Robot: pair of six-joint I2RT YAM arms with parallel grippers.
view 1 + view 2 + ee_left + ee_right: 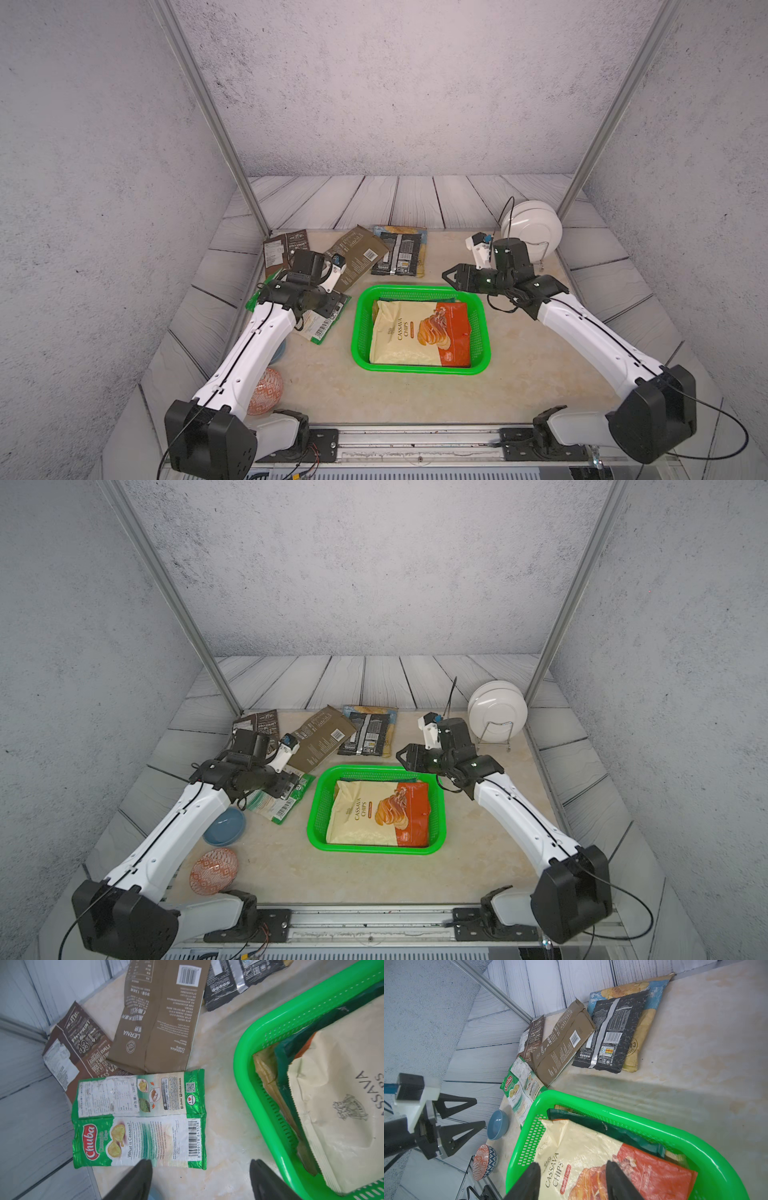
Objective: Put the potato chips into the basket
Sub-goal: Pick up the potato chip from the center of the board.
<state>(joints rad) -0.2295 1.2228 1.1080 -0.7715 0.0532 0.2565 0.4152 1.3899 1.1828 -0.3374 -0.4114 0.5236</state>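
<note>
The green basket point(360, 324) sits mid-table and holds potato chips: a cream-and-red bag point(407, 332) lying over a dark green bag point(623, 1132). Left of it, a light green bag point(145, 1122) lies flat on the table. Behind it lie an olive bag point(158, 1018), a dark brown bag point(79, 1047), and a black bag point(610, 1032) resting on a yellow-blue bag point(639, 1034). My left gripper point(201, 1162) hangs open over bare table between the light green bag and the basket, one finger over that bag's edge. My right gripper point(573, 1164) is open and empty above the cream-and-red bag.
White plates in a wire rack point(532, 228) stand at the back right, just behind my right arm. A blue bowl point(224, 825) and an orange-red patterned bowl point(214, 870) sit at the front left beside my left arm. Walls close in on both sides.
</note>
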